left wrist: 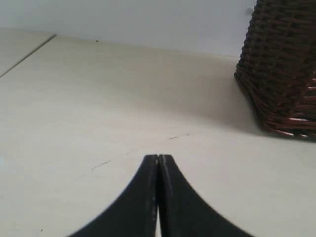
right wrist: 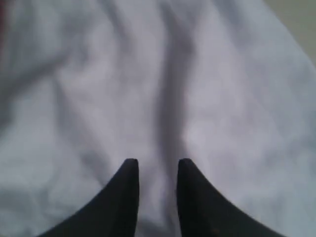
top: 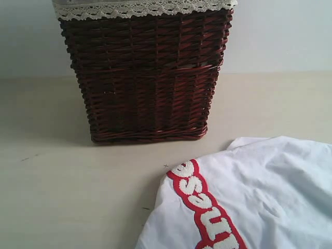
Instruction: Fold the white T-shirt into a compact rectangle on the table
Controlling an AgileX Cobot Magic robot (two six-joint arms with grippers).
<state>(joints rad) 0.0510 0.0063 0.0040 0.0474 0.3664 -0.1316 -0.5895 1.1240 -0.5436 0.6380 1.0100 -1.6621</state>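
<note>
1. The white T-shirt (top: 270,192) is lying wrinkled on the tabletop (top: 62,197), filling the lower right corner of the exterior view and running out of the frame at the bottom and right.
2. Its near-left edge is slanting from a point close to the middle of the view down to the bottom border. The red-outlined lettering (top: 202,205) is slanting down to the right from the top of that edge.
3. Its upper edge is curving across the right side, with a strip of bare tabletop showing between it and the wall (top: 285,31).
4. A dark wicker basket (top: 145,78) with a lace trim (top: 140,8) is standing upright at the back centre, clear of the shirt, with a band of bare surface lying between them.
5. The left half of the tabletop is lying open from the basket's foot to the bottom border, bearing only a few tiny dark specks.
6. The left hand (left wrist: 158,160) is hanging over that bare area with its fingers pressed fully together, holding nothing; the basket's corner is sitting well off to one side.
7. The right hand (right wrist: 157,168) is hovering over the shirt's cloth with its fingers parted by a moderate gap. A soft crease is running under that gap, and nothing is caught between the fingers.
</note>
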